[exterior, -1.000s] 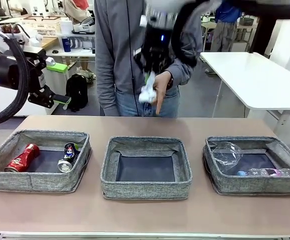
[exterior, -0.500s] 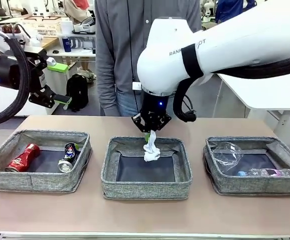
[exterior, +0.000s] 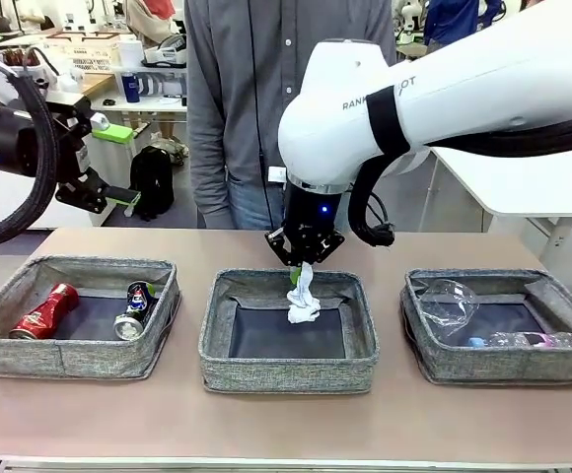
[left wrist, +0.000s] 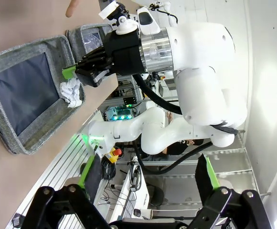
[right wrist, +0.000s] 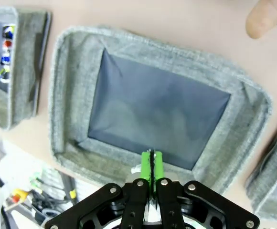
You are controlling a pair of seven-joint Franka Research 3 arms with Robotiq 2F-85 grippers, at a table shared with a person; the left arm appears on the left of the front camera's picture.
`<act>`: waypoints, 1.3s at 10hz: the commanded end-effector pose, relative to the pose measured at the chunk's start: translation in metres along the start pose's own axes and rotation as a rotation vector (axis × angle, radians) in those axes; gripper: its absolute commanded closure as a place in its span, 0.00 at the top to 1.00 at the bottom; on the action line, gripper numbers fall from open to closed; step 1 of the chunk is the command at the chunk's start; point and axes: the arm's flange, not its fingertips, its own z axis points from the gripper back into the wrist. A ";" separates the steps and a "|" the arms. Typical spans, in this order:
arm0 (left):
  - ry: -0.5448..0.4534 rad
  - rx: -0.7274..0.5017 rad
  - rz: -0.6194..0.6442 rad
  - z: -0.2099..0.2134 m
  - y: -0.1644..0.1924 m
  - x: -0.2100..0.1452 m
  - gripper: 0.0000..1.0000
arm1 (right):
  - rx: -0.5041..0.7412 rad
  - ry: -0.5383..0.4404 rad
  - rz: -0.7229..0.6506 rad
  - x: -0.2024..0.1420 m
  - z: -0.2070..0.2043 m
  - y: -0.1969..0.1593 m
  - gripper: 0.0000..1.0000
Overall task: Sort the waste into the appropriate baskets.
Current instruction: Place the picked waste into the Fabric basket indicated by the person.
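Observation:
My right gripper (exterior: 302, 264) hangs over the far wall of the middle basket (exterior: 286, 379). Its green pads are pressed together in the right wrist view (right wrist: 151, 164). The white paper wad (exterior: 304, 301) dangles from its tips just above the basket's dark bottom, and shows in the left wrist view (left wrist: 71, 90). The left basket (exterior: 0, 350) holds a crushed red can (exterior: 44, 310) and a dark printed can (exterior: 135, 308). Crumpled clear plastic (exterior: 444, 304) and a blue-capped bottle (exterior: 518, 340) lie in the right basket (exterior: 503, 370). My left gripper (exterior: 118, 166) stays raised at far left, open and empty, its fingers wide apart (left wrist: 148, 179).
A person in a grey top (exterior: 247, 99) stands at the table's far side behind the middle basket. One fingertip (right wrist: 267, 16) shows near the table's edge. Bare tabletop (exterior: 286, 429) runs along the front of the three baskets.
My right arm has come down from the person's hand with the paper wad to the middle basket, settling slightly lower in the last half second. The left arm has not moved.

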 end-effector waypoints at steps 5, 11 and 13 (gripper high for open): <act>0.003 -0.008 -0.019 0.000 -0.002 -0.002 1.00 | -0.028 -0.076 -0.018 -0.011 0.023 -0.018 1.00; 0.003 -0.008 -0.019 0.000 -0.002 -0.002 1.00 | 0.152 -0.049 0.012 -0.022 0.051 -0.032 1.00; 0.003 -0.008 -0.019 0.000 -0.002 -0.002 1.00 | 0.384 -0.045 0.058 -0.065 0.086 -0.073 1.00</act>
